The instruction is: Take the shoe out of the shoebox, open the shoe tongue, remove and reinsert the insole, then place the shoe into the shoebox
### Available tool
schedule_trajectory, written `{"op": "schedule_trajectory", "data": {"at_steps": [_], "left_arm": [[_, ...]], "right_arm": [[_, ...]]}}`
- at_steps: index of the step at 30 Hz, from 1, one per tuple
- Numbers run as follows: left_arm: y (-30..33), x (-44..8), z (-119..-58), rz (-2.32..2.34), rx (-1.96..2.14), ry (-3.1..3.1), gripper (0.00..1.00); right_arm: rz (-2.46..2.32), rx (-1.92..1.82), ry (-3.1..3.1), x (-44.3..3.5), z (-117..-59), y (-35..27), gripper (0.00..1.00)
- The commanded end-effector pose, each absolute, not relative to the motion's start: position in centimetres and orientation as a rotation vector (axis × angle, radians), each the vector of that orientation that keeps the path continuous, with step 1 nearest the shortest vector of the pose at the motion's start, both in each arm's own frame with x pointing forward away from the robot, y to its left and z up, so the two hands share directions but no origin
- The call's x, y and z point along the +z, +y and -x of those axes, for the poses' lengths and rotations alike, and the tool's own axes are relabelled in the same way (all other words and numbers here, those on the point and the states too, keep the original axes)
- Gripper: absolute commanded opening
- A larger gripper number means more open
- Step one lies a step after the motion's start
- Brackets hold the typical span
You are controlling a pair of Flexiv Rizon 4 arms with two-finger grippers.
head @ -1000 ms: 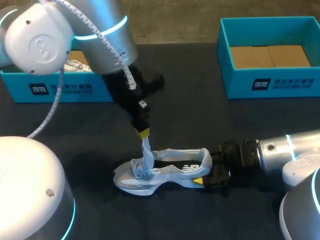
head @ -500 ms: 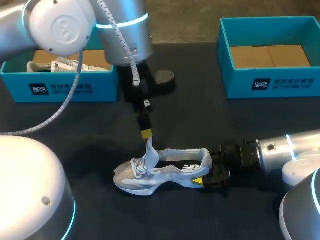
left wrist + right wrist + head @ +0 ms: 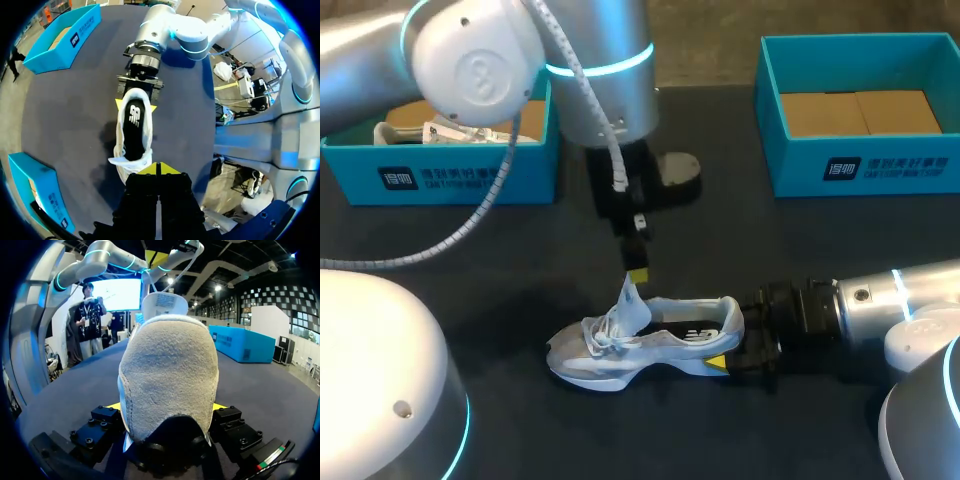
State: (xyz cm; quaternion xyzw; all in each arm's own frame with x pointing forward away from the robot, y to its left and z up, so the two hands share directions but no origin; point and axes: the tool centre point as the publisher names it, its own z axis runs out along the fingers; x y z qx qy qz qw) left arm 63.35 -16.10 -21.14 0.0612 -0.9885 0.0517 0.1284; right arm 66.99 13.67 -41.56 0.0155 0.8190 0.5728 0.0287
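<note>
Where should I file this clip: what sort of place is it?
Probably a robot lab or test bench: on a dark table, the left tool pinches the tongue of a shoe, the right tool holds its heel, and two teal shoeboxes stand behind.

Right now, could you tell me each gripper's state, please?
Left gripper: closed on the white fabric tongue of the grey-white sneaker.
Right gripper: closed on the sneaker's heel.

A dark table (image 3: 820, 240) fills the frame. A pale grey shoe (image 3: 650, 345) rests on it just below the middle, toe toward the left, heel toward the right. The right box (image 3: 860, 165), teal and open, stands at the upper right. The left box (image 3: 450, 180), also teal, stands at the upper left. Both are well apart from the shoe.
</note>
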Motion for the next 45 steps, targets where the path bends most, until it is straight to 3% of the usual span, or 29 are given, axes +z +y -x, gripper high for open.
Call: {"op": "schedule_trajectory", "data": {"at_steps": [1, 10, 22, 32, 45], "left_arm": [[-18.8, -22.9, -63.9, -0.162, 0.11, -2.878, 0.0], [-21.1, -25.7, -64.7, -0.096, 0.139, -2.9, 0.0], [-21.1, -25.8, -64.9, -0.101, 0.129, -2.902, 0.0], [-21.5, -31.2, -64.7, -0.116, 0.124, -2.879, 0.0], [-21.6, -33.0, -64.9, -0.146, 0.134, -2.904, 0.0]], "right_arm": [[-0.049, 1.762, 2.531, -41.6, -67.0, 13.8, 0.0], [-0.049, 1.762, 2.531, -41.6, -67.0, 13.8, 0.0], [-0.049, 1.762, 2.531, -41.6, -67.0, 13.8, 0.0], [-0.049, 1.762, 2.531, -41.6, -67.0, 13.8, 0.0], [-0.049, 1.762, 2.531, -41.6, -67.0, 13.8, 0.0]]}}
